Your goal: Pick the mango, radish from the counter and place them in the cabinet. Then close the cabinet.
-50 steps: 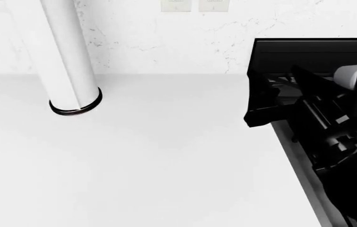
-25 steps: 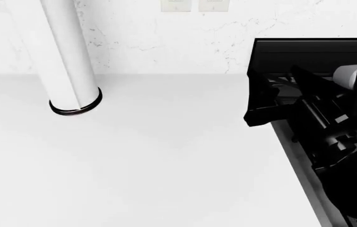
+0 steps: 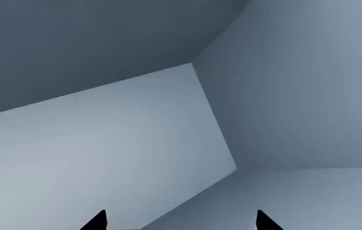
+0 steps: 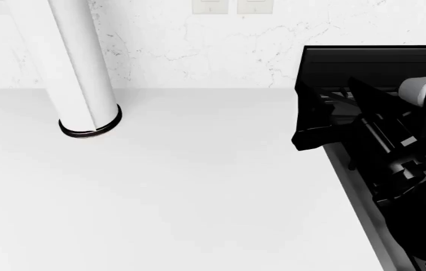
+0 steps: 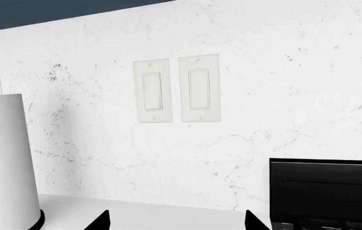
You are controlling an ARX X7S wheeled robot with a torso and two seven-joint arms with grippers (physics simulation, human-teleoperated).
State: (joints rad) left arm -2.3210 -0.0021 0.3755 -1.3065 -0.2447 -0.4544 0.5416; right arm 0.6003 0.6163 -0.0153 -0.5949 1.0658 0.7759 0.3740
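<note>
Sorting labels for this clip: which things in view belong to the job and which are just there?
Job: counter; cabinet interior, seen by the left wrist. Mango and radish not in view.

Bystanders: paper towel roll; wall switches; stove.

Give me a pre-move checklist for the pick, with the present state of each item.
1. Mango in view: not ok, none of the three views shows it.
2. Radish in view: not ok, also unseen.
3. Counter reachable ahead: ok, bare white surface in the head view.
4. Left gripper free: ok, tips apart with nothing between them, facing blue-grey panels.
5. Right gripper free: ok, tips apart, nothing held, facing the wall switches.
6. Obstacles noted: ok, paper towel roll at left, stove at right.
</note>
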